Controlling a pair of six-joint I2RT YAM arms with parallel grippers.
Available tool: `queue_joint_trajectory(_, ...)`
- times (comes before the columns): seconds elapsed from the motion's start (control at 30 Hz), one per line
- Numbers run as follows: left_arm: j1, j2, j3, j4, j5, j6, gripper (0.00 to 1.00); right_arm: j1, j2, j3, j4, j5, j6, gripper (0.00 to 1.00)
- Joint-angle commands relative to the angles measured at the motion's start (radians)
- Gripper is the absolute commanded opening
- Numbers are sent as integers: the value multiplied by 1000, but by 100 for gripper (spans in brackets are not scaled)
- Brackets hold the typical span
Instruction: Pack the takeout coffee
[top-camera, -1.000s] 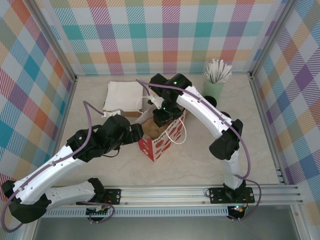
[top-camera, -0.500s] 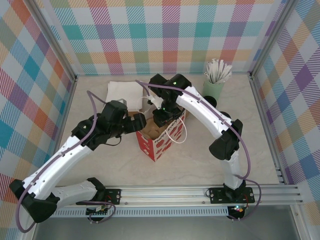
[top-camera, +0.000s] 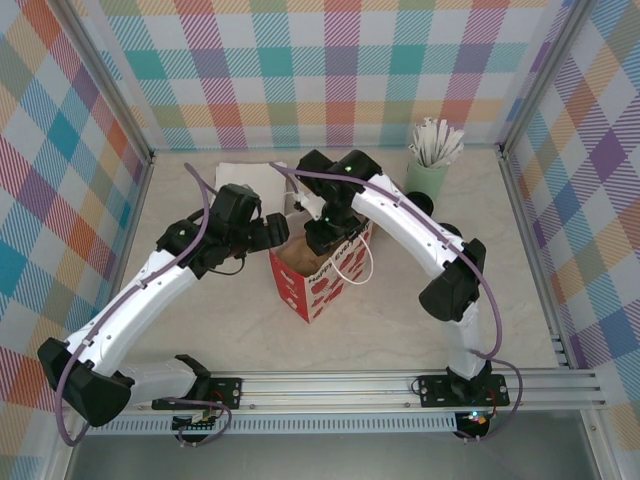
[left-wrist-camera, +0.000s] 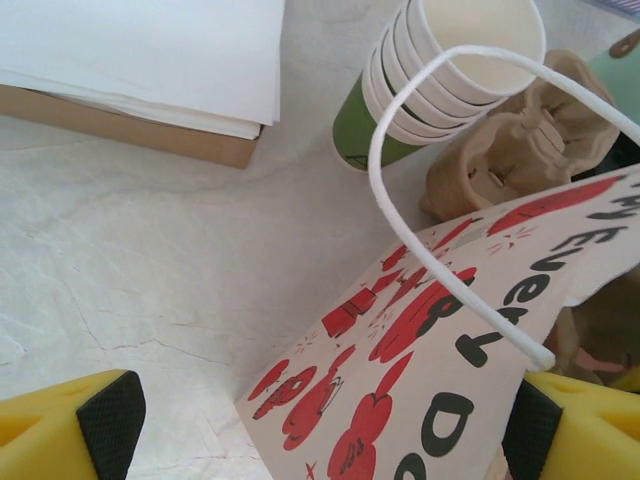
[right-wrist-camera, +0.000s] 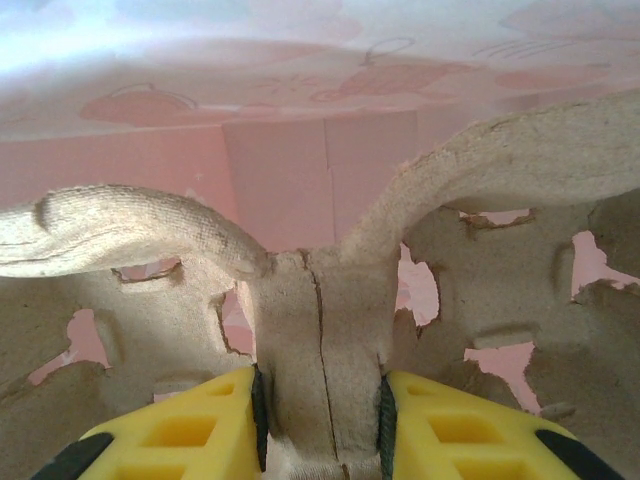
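Packing is partly done, by my reading. The white paper bag with red print and white cord handles (top-camera: 318, 285) stands open in the middle of the table (top-camera: 200, 320). The right tool (right-wrist-camera: 320, 400) reaches down into it, its fingers pressed onto the central ridge of a brown moulded-pulp cup carrier (right-wrist-camera: 130, 225), with the bag's pink-lit wall close behind. No cup sits in the parts of the carrier that show.

The left tool (left-wrist-camera: 320, 425) is spread wide at the bag's left side. One finger is over bare table, the other is at the bag's printed panel, and it clamps nothing.

The takeout coffee, a small dark-green paper cup under a round black plastic lid (top-camera: 421, 204), looks to be the dark round shape on the table just in front of the pale-mint cup of white sticks (top-camera: 427, 178). The right arm half hides it, so I cannot be sure. If so, it is outside the bag. What is left is to settle the carrier, fetch the cup and seat it.

A stack of green paper cups (left-wrist-camera: 420, 90) stands just beyond the bag. A pile of white paper sheets (top-camera: 243, 185) lies near it, towards the back.

The table is pale cream stone-look with faint veins. Pastel plaid walls (top-camera: 300, 70) enclose it on three sides. A metal rail (top-camera: 400, 385) runs along the near edge.
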Motion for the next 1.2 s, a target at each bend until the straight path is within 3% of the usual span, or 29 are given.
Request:
queue_joint_trajectory(0.0,20,13,31,-6,-13,20,91,15,-44,-31,-14,1,-9,33)
queue_joint_trajectory(0.67,28,59,46,18,27,26,92,28,-117,-110,79,-21,-2,33)
queue_joint_trajectory(1.17,28,32,43,21,37,19,92,29,-50,-143,27,-7,-8,33)
